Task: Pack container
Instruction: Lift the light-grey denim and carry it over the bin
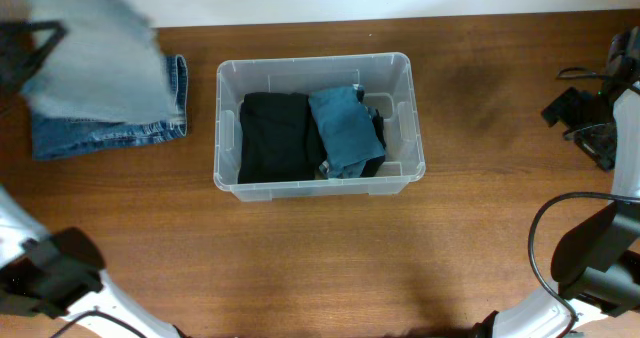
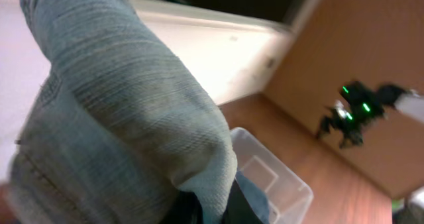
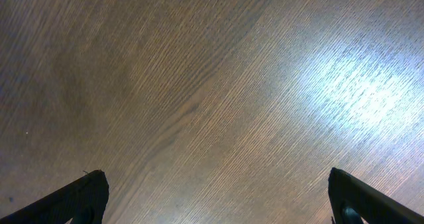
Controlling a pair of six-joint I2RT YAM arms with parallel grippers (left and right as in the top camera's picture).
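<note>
Overhead, the container (image 1: 300,76) sits at the middle of the tabletop (image 1: 480,228). A folded black garment (image 1: 275,136) fills its left half, and a teal garment (image 1: 345,128) lies touching it in the right half. On the wood to the left of the container is a pair of folded jeans (image 1: 100,136). Above them a pale denim garment (image 1: 95,63) hangs blurred in the air from the left end effector (image 1: 35,48), which is clamped tight on the cloth. In the left wrist view that cloth fills the left part of the frame and leaves the fingertips showing at the bottom edge, with part of the container showing to the right of it.

Well to the right of the container, the right end effector (image 3: 218,201) is spread fully over bare wood and holds nothing.

The step in hand looks like carrying this piece across to the container. The next move calls for swinging it rightward high enough that the hanging hem clears the left wall. It would then be lowered onto the packed clothes, since little of the floor is free, and let go. The jeans are yet to be packed
</note>
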